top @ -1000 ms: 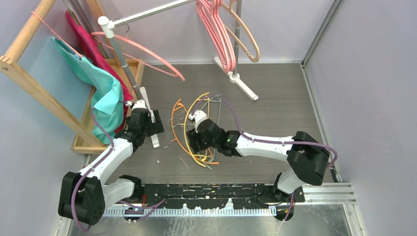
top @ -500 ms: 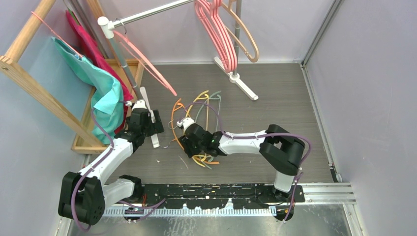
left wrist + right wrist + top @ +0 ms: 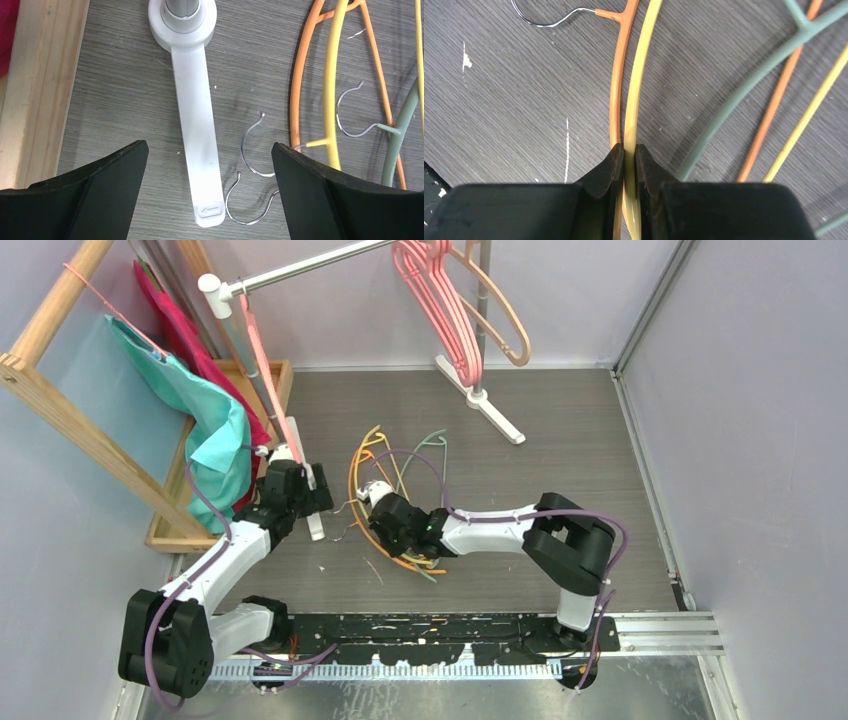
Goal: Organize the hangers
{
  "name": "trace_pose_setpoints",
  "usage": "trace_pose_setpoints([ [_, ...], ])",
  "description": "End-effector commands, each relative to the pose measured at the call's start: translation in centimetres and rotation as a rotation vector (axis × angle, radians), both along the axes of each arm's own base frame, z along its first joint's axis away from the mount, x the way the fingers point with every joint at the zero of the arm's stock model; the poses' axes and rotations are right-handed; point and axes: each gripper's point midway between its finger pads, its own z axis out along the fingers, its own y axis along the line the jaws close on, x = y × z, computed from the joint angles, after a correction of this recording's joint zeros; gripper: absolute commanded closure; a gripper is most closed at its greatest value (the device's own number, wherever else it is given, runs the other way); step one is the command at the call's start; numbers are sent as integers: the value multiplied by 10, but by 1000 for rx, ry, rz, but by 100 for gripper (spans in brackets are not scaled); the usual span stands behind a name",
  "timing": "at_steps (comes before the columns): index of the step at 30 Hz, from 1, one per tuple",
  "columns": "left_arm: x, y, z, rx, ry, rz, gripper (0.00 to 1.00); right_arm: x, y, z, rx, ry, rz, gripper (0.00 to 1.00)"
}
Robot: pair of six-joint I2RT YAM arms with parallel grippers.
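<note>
Yellow hanger (image 3: 640, 95) sits clamped in the right gripper (image 3: 629, 152) — lift slowly, shedding the orange hanger (image 3: 614, 100); left gripper (image 3: 207, 150) gapes

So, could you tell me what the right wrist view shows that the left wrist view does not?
Only the right wrist view shows the right gripper shut on the yellow hanger. Only the left wrist view shows the left gripper, open over the white rack foot, beside a wooden frame. Both show the yellow hanger, an orange hanger and a grey-green hanger on the grey floor.
</note>
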Motion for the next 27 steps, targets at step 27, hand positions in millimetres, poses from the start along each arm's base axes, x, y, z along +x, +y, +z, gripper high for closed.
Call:
trace_pose_setpoints([
  [27, 6, -2, 10, -7, -42, 0, 2, 83, -13, 382, 1116, -192, -25, 99],
])
